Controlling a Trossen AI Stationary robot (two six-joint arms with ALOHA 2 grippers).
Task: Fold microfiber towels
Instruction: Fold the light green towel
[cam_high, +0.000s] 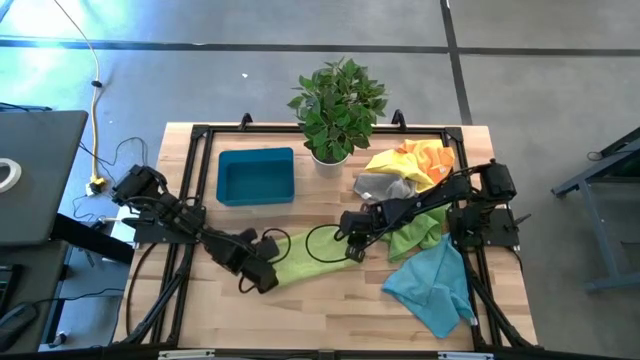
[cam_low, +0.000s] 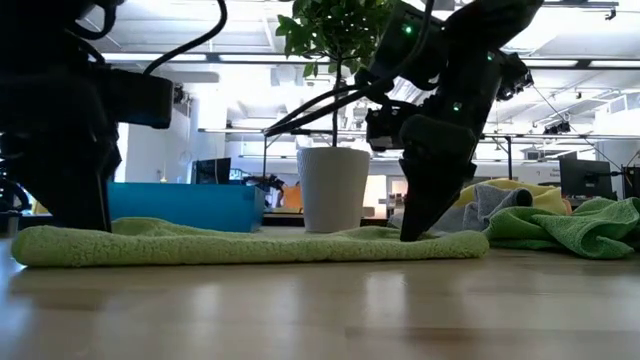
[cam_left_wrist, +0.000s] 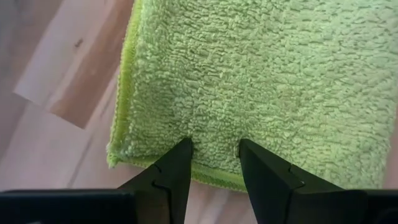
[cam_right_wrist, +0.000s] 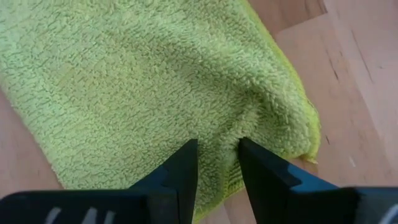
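Closest to the lens in the left wrist view are the two dark fingers (cam_left_wrist: 180, 168) of the left tool (cam_left_wrist: 214, 163), part open over the end hem of the lime green towel (cam_left_wrist: 261, 81) where two layers stack up. So that tool is part open, not closed on the cloth. The right tool (cam_right_wrist: 217, 163) is also part open at the other end, with a little pucker of pile bunched between its tips.

Going outward, the towel (cam_high: 310, 262) sits on the front half of the tabletop (cam_high: 330, 310) as a long flat strip, already doubled over by the look of it. Its long axis runs side to side between the two arms, right end a bit farther back than the left.

My guess is we're mid-fold: first fold done, neither end held yet for the second. Next move probably needs one end lifted and carried over to meet the other, keeping the hems lined up so the strip doesn't skew.

Behind the right arm there's the pile of towels (cam_high: 405, 180) waiting, a teal-blue towel (cam_high: 435, 285) near the front right, plus the blue tray (cam_high: 255, 176) and a potted plant (cam_high: 335, 105) at the back.
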